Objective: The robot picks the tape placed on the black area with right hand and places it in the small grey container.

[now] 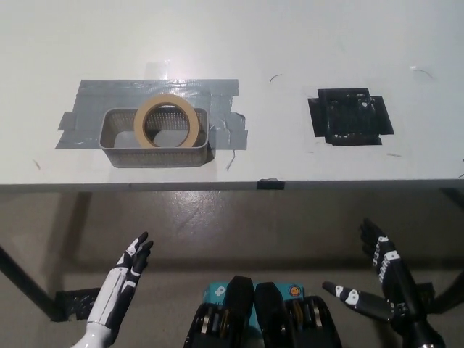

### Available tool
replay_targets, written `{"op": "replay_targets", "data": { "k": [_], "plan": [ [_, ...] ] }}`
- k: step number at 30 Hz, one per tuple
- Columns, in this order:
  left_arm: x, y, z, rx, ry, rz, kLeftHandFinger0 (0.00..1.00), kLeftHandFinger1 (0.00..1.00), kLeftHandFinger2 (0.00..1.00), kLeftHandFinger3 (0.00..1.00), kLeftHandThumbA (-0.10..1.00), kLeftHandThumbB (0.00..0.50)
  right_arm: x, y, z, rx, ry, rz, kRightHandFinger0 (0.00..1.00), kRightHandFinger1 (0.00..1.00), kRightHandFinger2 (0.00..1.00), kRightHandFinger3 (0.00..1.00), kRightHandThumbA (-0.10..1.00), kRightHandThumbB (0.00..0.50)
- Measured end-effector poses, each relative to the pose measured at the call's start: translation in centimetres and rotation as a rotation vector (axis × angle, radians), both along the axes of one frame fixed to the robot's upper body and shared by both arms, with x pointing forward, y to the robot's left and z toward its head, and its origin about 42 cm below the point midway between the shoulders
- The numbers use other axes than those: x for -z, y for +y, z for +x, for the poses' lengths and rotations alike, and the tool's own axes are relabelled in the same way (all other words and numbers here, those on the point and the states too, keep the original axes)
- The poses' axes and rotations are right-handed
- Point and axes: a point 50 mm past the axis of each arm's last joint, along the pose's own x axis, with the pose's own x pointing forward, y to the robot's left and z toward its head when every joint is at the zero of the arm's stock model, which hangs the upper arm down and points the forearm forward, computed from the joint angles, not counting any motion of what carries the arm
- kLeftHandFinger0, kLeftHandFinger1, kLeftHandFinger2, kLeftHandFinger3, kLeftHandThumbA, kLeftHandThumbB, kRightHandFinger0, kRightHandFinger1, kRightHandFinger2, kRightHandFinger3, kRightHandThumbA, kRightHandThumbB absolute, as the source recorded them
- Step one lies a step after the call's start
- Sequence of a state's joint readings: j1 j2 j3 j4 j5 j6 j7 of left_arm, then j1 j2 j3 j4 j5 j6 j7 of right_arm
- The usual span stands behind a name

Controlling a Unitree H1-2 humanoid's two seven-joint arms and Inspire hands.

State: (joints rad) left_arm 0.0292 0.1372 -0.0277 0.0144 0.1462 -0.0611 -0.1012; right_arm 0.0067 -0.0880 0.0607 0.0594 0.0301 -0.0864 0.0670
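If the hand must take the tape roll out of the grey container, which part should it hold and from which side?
Probably the upper arc of the tape roll, coming from above. The roll leans across the grey container, its top edge standing clear above the rim, open hole showing. Fingers could likely pinch the band through that hole; the container walls block a side approach.

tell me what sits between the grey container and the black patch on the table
Nothing stands there: the head view shows bare white table between the small grey container and the black area, save a thin dark scratch mark.
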Motion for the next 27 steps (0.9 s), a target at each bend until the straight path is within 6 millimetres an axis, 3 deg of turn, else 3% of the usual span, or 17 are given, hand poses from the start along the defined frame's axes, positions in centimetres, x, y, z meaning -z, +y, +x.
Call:
{"op": "replay_targets", "data": {
  "k": [3, 9, 17, 23, 27],
  "plan": [
    [-0.03, 0.03, 0.00, 0.000, -0.002, 0.000, 1.00, 1.00, 1.00, 1.00, 1.00, 0.067, 0.23, 0.11, -0.27, -0.011, 0.001, -0.005, 1.00, 1.00, 1.00, 1.00, 1.00, 0.187],
    [0.01, 0.04, -0.07, 0.001, -0.001, 0.001, 1.00, 1.00, 1.00, 1.00, 1.00, 0.067, 0.42, 0.41, -0.43, -0.039, -0.005, -0.057, 1.00, 1.00, 1.00, 1.00, 1.00, 0.203],
    [0.23, 0.03, -0.44, 0.001, 0.007, 0.001, 1.00, 1.00, 1.00, 1.00, 1.00, 0.050, 0.52, 0.43, -0.56, -0.065, -0.007, -0.107, 1.00, 1.00, 1.00, 1.00, 0.90, 0.170],
    [0.21, 0.02, -0.43, 0.001, 0.006, 0.002, 1.00, 1.00, 1.00, 1.00, 1.00, 0.037, 0.51, 0.77, -0.60, -0.079, -0.009, -0.122, 1.00, 1.00, 1.00, 1.00, 0.90, 0.222],
    [0.18, 0.02, -0.44, 0.001, 0.005, 0.003, 1.00, 1.00, 1.00, 1.00, 1.00, 0.037, 0.57, 0.97, -0.62, -0.089, -0.010, -0.141, 1.00, 1.00, 1.00, 1.00, 0.91, 0.223]
  ]
}}
